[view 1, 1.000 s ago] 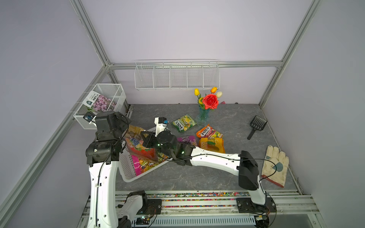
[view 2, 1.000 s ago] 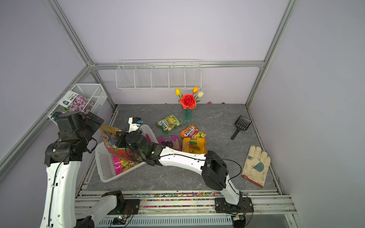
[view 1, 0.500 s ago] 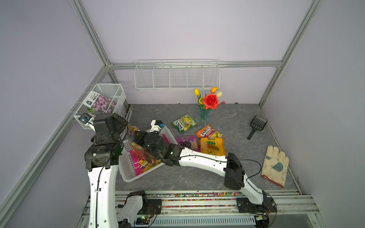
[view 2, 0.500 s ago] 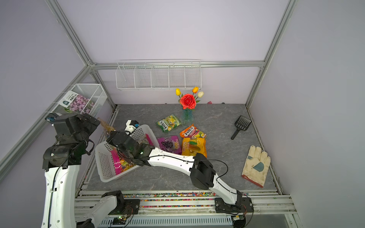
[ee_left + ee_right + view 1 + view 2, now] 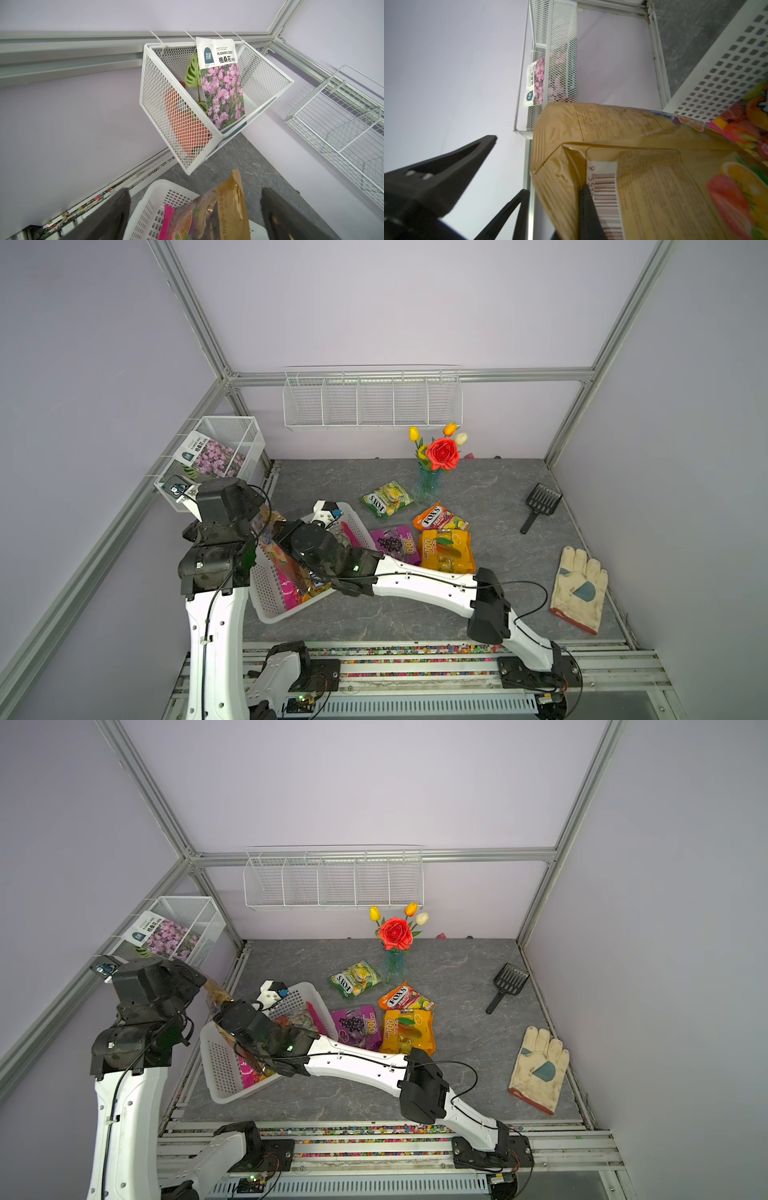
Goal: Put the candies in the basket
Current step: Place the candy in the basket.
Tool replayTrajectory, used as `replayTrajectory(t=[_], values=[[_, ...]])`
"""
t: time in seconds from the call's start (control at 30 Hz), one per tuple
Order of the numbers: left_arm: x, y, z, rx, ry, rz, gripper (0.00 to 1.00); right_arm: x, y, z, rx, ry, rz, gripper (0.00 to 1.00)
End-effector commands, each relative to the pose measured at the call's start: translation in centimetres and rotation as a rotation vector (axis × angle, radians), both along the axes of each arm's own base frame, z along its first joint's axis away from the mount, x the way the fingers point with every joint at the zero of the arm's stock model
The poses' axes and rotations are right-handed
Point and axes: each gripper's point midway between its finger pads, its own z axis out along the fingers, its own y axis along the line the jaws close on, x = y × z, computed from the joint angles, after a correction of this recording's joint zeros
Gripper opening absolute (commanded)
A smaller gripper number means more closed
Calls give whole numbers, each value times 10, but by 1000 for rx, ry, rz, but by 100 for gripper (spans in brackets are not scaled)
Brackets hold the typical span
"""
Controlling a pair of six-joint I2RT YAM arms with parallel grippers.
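Gold fruit-printed bag (image 5: 643,176), pinched in the clenched right gripper (image 5: 586,207), stands tilted over the basket (image 5: 270,589); left gripper (image 5: 195,216) spread wide, straddling its top.

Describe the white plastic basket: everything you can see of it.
The white plastic basket is rectangular, with a rolled rim and walls pierced by rows of small square holes. It sits at the grey floor's left edge, tilted, its open top facing up. Inside lie a large pink bag and a large gold fruit-printed bag, whose top sticks out over the rim. The right arm reaches across it.
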Motion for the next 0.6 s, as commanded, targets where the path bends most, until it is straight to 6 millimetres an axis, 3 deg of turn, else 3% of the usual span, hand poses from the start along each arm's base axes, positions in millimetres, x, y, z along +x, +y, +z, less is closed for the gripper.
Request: replayTrajectory(t=[0.0,0.1,0.2,0.43,0.57], values=[[10,-1,-5,24,27,-33,100,3,-9,21,117,42,-44,0],[20,-8,-18,0,55,-79,100,8,-21,-18,42,97,-60,0],[33,-19,-33,-35,76,-148,100,22,-47,-45,-21,113,-117,0],[62,-51,-72,-170,111,-318,100,57,-117,-79,-115,104,-238,0],[71,-63,-94,-235,130,-363,100,56,-130,-102,-153,104,-196,0]])
